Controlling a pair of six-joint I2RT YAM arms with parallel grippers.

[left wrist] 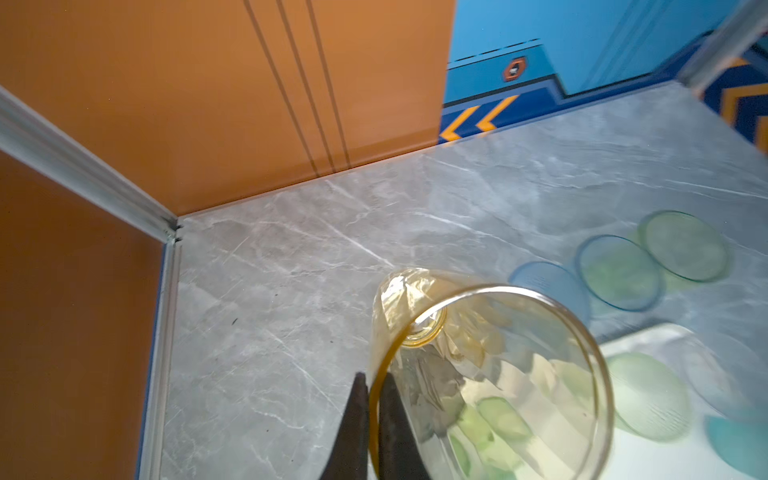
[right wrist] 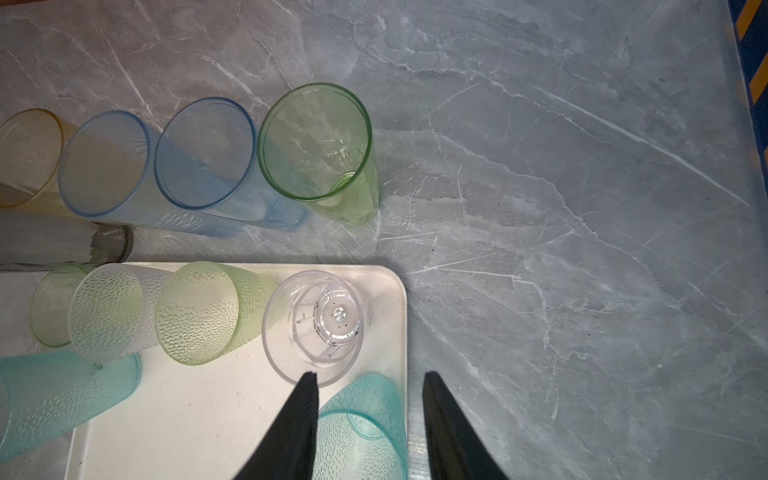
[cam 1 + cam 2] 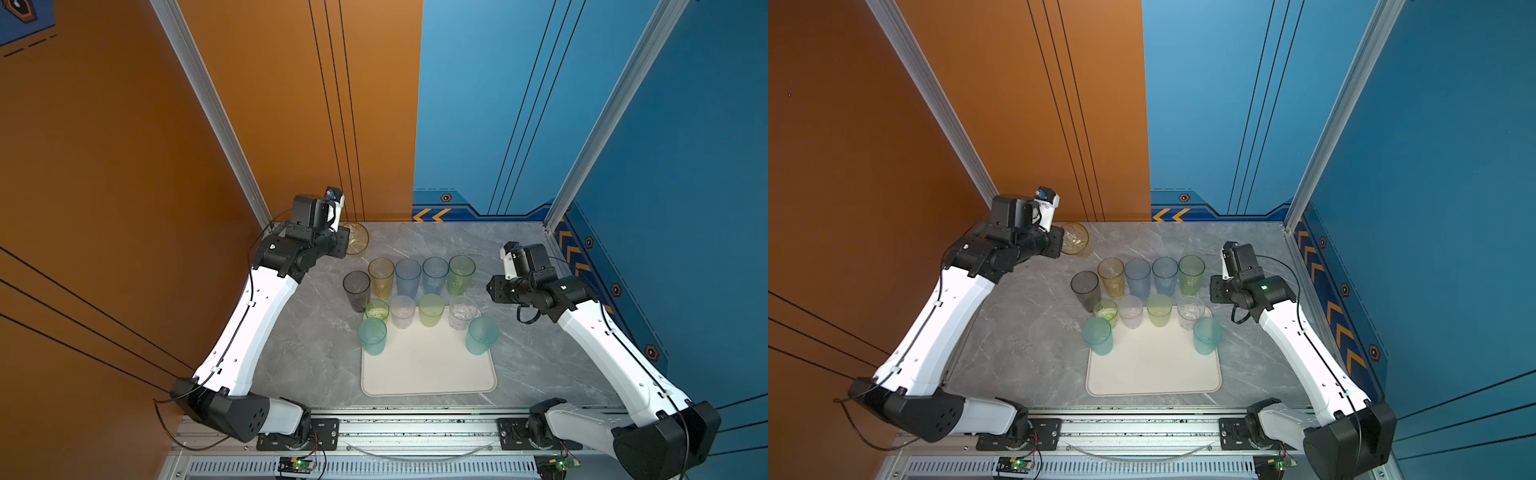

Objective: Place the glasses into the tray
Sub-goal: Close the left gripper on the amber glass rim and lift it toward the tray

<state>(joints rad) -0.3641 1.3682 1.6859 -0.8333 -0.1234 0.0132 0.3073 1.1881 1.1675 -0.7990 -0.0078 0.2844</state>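
My left gripper is shut on the rim of a yellow faceted glass, one finger inside and one outside. The glass is tilted at the table's back left in both top views. The cream tray lies front centre. Along its far end stand a clear glass, two textured glasses and a small green one, with two teal glasses in front of them. My right gripper hangs open above the right teal glass at the tray's right edge.
A row of tall glasses stands on the grey marble table behind the tray: smoky grey, yellow, two blue and green. Orange and blue walls close in the back and both sides.
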